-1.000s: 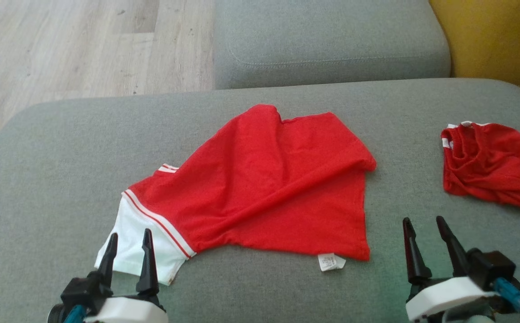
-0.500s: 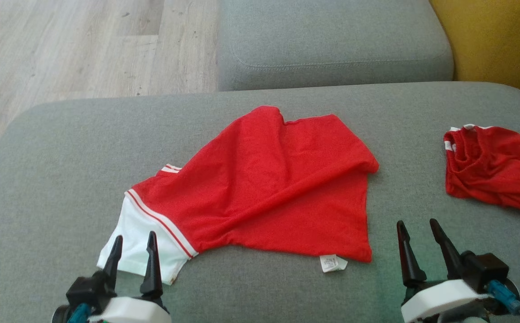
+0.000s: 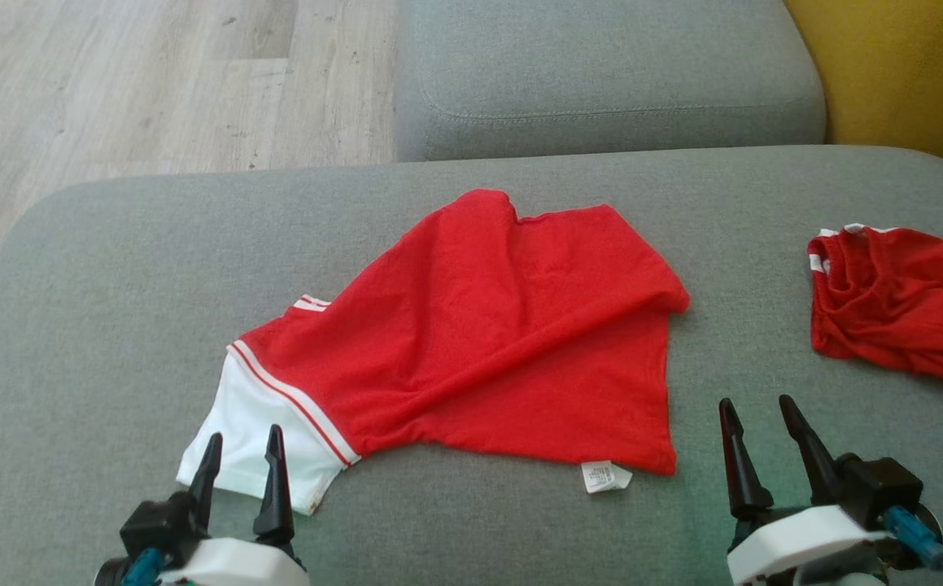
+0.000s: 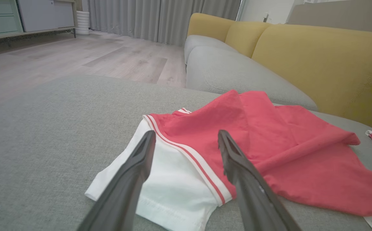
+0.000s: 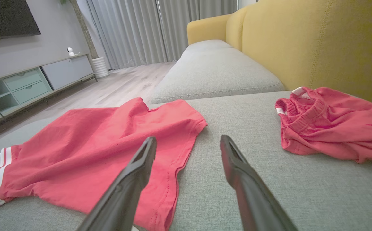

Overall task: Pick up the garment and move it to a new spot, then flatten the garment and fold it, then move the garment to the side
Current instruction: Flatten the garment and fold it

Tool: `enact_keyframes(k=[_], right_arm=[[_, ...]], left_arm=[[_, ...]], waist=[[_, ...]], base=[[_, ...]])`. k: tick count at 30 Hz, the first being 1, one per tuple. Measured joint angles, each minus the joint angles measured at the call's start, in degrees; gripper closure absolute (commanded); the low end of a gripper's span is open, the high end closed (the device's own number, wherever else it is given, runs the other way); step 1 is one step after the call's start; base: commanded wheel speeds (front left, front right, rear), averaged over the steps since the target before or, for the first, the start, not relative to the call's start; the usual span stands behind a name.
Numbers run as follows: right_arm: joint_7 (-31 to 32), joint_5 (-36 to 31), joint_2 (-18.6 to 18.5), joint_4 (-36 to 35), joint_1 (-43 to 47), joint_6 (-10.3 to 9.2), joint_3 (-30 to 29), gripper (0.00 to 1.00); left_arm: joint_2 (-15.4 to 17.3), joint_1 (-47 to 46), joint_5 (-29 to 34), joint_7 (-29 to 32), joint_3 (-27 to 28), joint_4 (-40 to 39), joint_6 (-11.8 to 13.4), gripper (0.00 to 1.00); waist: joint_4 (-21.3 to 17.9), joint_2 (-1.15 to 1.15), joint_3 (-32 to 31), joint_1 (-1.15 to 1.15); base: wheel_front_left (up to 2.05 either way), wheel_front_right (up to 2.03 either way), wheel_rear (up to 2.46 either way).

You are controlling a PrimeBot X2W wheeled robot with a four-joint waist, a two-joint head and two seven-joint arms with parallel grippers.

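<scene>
Head view: red garment [image 3: 479, 342] lies mid-frame on the grey sofa seat [image 3: 97, 268], mostly spread but rumpled, with one long diagonal fold running from lower left to the right edge. Its white sleeve [image 3: 251, 439] with red-white stripe trim points to the lower left; the white care label [image 3: 604, 476] sticks out at the bottom hem.

Left fingers [image 3: 275, 476] sit at the lower left, spread apart, holding nothing, tips just over the sleeve's edge. In the left wrist view the left fingers [image 4: 134, 173] straddle the sleeve's striped band; can't tell whether they touch the cloth.

Right fingers [image 3: 739, 464] sit at the lower right, also spread apart and empty, over bare cushion just right of the garment's lower right corner. In the right wrist view that hem lies left of the gap between them.

A second red garment [image 3: 898, 305], bunched up, lies at the right edge, well apart from the first. A second grey cushion [image 3: 601, 73] is at top centre, wood floor [image 3: 113, 81] upper left, yellow backrest [image 3: 902, 65] upper right.
</scene>
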Motion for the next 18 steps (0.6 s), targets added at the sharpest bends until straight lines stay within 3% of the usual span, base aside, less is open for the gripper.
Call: enact_keyframes(k=[6, 18], right_arm=[[0.09, 0.00, 0.00, 0.36, -0.13, 0.00, 0.44, 0.00], [3.58, 0.81, -0.01, 16.29, -4.35, 0.00, 2.65, 0.00]], left_arm=[[0.20, 0.03, -0.02, 0.56, -0.13, 0.01, 0.24, 0.00], [0.87, 0.03, -0.59, 1.57, -0.33, 0.79, 0.75, 0.00]], waist=[[0.49, 0.00, 0.30, 0.00], [4.55, 0.00, 2.83, 0.00]], base=[[0.00, 0.00, 0.00], [0.00, 0.00, 0.00]])
